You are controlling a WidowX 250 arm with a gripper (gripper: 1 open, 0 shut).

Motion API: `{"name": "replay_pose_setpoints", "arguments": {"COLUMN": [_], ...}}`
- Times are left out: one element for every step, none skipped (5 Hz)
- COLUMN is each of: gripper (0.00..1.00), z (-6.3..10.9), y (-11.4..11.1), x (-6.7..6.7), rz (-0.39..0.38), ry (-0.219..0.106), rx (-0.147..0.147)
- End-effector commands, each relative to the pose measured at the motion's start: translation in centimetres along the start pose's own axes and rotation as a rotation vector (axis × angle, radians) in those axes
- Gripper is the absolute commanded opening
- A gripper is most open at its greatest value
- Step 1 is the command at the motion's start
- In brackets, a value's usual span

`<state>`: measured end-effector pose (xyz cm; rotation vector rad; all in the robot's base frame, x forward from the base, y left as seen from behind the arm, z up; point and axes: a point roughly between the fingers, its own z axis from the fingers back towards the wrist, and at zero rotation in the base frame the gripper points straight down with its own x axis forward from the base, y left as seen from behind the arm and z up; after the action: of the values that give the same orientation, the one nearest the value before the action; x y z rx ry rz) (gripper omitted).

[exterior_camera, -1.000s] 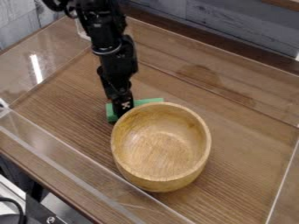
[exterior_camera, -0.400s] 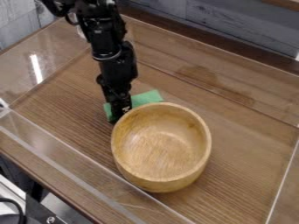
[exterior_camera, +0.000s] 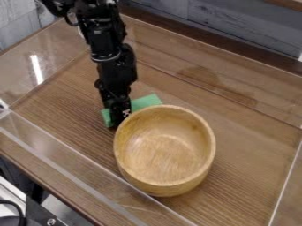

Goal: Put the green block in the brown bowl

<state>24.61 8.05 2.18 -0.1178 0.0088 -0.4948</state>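
On the wooden table [exterior_camera: 236,97], toward its left side and about midway between the far and near edges, the green block [exterior_camera: 139,104] is seen lying flat. It is partly covered by the black gripper [exterior_camera: 116,115], which points straight down with its fingers closed on the green block at its left end. Just beside the block, toward the near edge, the brown bowl [exterior_camera: 165,150] stands upright; whether its rim touches the block cannot be told. Clear walls [exterior_camera: 71,168] are set along the table's edges.
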Motion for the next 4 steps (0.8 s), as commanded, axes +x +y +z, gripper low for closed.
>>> {"name": "replay_pose_setpoints", "arguments": {"gripper": [0.0,0.0,0.0,0.0], "z": [1.6,1.9,2.3,2.7], "y": [0.5,0.2,0.1,-0.1], "x": [0.4,0.3,0.3,0.3], "rz": [0.018,0.037,0.055,0.068], "ry": [-0.022,-0.012,-0.005,-0.002], "rx": [0.023,0.006,-0.01,-0.023]}}
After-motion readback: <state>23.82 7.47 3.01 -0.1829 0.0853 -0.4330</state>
